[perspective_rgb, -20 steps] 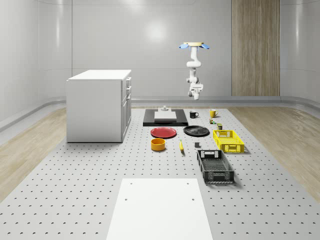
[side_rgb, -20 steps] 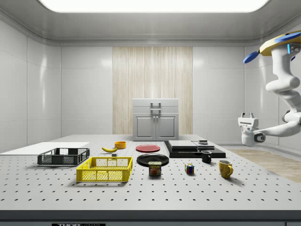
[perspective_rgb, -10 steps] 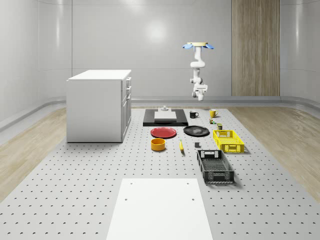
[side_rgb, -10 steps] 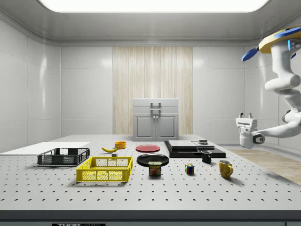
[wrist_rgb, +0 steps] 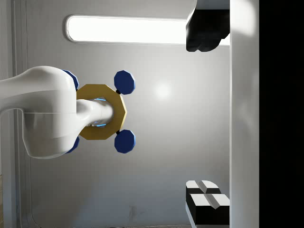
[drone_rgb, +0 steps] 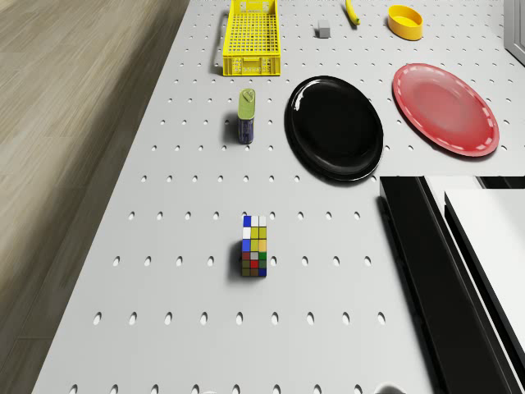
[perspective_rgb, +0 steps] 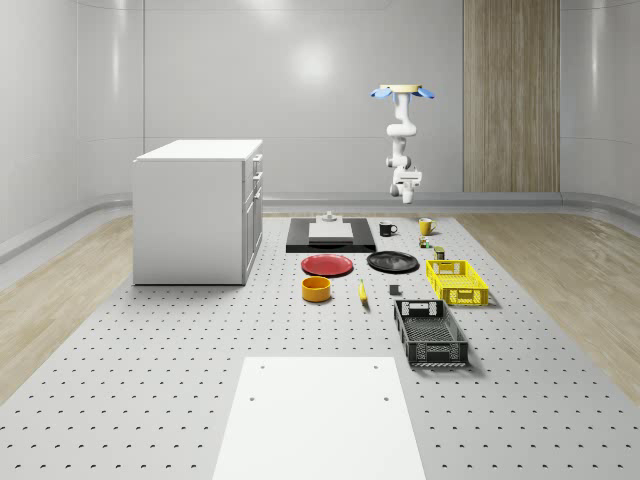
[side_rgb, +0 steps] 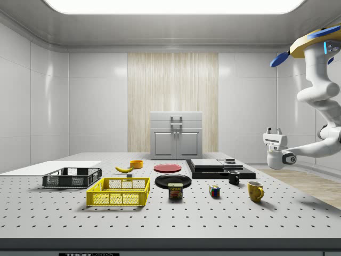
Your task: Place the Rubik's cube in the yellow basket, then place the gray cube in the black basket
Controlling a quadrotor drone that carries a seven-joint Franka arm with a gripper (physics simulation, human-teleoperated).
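Drone hovering over the table's far end, claw released and holding nothing.
In the side view, left to right: the black basket [side_rgb: 72, 178], then the yellow basket [side_rgb: 118, 199], with the gray cube [drone_rgb: 323, 30] on the table near both and in neither. The Rubik's cube [side_rgb: 214, 191] lies on the table right of a can [side_rgb: 175, 191]. The gripper [side_rgb: 274, 129] hangs in the air, fingers up and apart, under the drone [side_rgb: 314, 42].
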